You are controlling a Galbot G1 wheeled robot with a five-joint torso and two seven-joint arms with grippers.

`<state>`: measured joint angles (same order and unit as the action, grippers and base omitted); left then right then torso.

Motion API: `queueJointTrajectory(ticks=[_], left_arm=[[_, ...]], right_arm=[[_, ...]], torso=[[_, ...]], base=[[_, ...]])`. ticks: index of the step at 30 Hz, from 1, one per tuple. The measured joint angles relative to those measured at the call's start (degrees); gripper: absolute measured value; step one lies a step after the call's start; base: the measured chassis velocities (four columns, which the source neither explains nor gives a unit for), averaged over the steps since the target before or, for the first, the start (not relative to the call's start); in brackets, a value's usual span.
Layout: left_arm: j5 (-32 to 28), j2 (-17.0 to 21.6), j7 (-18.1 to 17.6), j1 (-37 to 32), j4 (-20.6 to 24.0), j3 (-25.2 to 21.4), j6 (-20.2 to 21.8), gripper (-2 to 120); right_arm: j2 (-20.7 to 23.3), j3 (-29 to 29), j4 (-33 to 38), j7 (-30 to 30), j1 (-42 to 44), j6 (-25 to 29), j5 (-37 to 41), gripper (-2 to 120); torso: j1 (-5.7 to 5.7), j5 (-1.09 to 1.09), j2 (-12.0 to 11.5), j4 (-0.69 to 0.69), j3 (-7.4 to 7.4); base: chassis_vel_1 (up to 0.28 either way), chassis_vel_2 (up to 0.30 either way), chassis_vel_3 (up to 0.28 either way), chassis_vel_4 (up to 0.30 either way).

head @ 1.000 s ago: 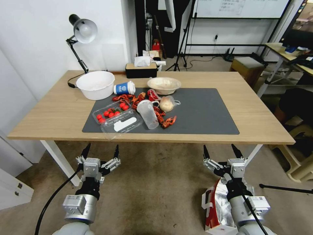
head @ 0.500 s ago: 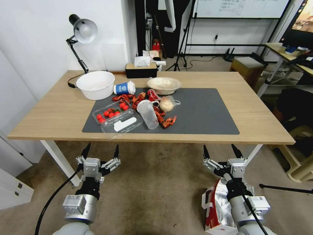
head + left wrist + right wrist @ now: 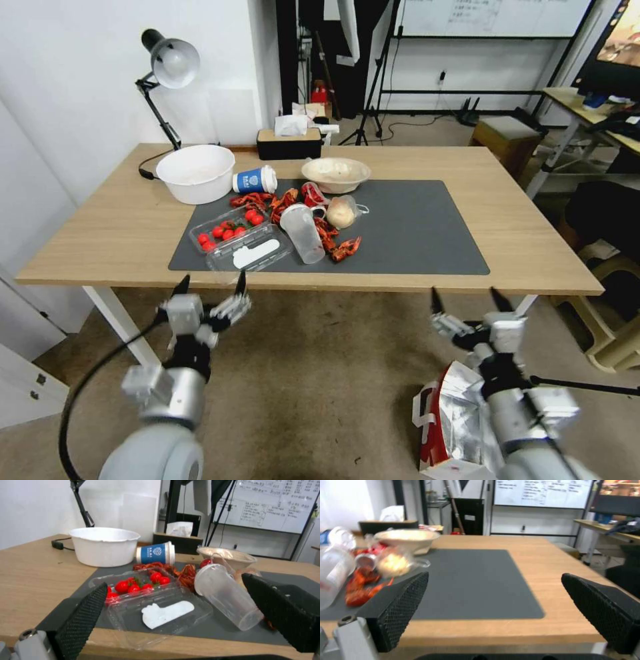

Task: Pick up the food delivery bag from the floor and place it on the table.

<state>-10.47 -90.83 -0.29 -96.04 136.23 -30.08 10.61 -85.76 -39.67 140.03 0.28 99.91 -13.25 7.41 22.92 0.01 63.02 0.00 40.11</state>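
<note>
The food delivery bag (image 3: 448,421), white with red trim and silver foil lining, stands on the floor (image 3: 320,373) at the lower right, partly hidden behind my right arm. My right gripper (image 3: 467,298) is open and empty above the bag, just below the front edge of the table (image 3: 527,233). Farther left along that edge, my left gripper (image 3: 211,285) is open too. In the left wrist view the left gripper (image 3: 174,580) faces the clutter on the dark grey mat (image 3: 220,627). In the right wrist view the right gripper (image 3: 495,575) faces the mat's bare half (image 3: 476,580).
A white bowl (image 3: 195,173) stands beside the mat; a blue cup (image 3: 254,180), tomato box (image 3: 230,231), clear cup (image 3: 303,232), crayfish (image 3: 340,247), bagged bun (image 3: 341,213) and beige bowl (image 3: 335,174) crowd the mat's left half. White table legs (image 3: 120,323) flank the grippers. A black rod (image 3: 587,385) lies right.
Both grippers have risen toward the table's front edge, and the right arm has also shifted a little to the right. The bag and the table's items have not moved.
</note>
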Motion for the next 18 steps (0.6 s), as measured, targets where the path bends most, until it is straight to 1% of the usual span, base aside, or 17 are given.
queueJointTrajectory(ticks=[1, 2, 4, 6, 9, 12, 18], left_arm=[[0.0, 0.0, 0.0, 0.0, 0.0, 0.0, 0.0, 100], [0.0, 0.0, 0.3, 0.0, -0.1, -0.2, -0.1, 100], [0.0, 0.0, 0.6, -0.1, -0.6, -0.5, -0.7, 100], [0.1, 0.1, 0.7, -0.1, -0.9, -0.6, -1.3, 100], [0.3, 0.2, 1.0, -0.2, -1.6, -0.8, -2.4, 100], [0.4, 0.4, 1.7, 0.0, -2.9, -1.9, -3.8, 100], [-0.3, 0.6, 2.1, 0.1, -3.9, -2.8, -4.4, 100]], right_arm=[[0.0, 0.0, 0.0, 0.0, 0.0, 0.0, 0.0, 100], [0.0, -1.9, 2.0, 0.1, -0.8, -3.1, 1.7, 100], [0.1, -4.1, 3.2, -0.2, -1.5, -6.0, 3.9, 100], [0.1, -4.4, 3.4, -0.7, -1.6, -6.2, 4.6, 100], [0.2, -4.6, 3.5, -1.3, -1.6, -5.8, 4.8, 100], [0.7, -4.2, 2.9, -1.6, -1.5, -4.0, 4.6, 100], [1.3, -3.8, 1.4, -2.6, -1.2, -1.5, 3.8, 100]], torso=[[0.00, 0.00, 0.0, 0.00, 0.00], [0.00, 0.00, 0.0, 0.00, 0.00], [-0.01, -0.02, 0.0, 0.00, -0.01], [0.00, 0.02, 0.0, 0.00, 0.00], [0.00, 0.00, 0.0, 0.00, 0.00], [0.00, 0.00, 0.0, 0.00, 0.00], [0.00, 0.00, 0.0, 0.00, -0.01]], base=[[0.000, 0.000, 0.000, 0.000], [0.000, 0.000, 0.000, 0.000], [0.000, 0.000, 0.000, 0.000], [0.000, 0.000, 0.000, 0.000], [0.000, 0.000, 0.000, 0.000], [0.000, 0.000, 0.000, 0.000], [0.000, 0.000, 0.000, 0.000]])
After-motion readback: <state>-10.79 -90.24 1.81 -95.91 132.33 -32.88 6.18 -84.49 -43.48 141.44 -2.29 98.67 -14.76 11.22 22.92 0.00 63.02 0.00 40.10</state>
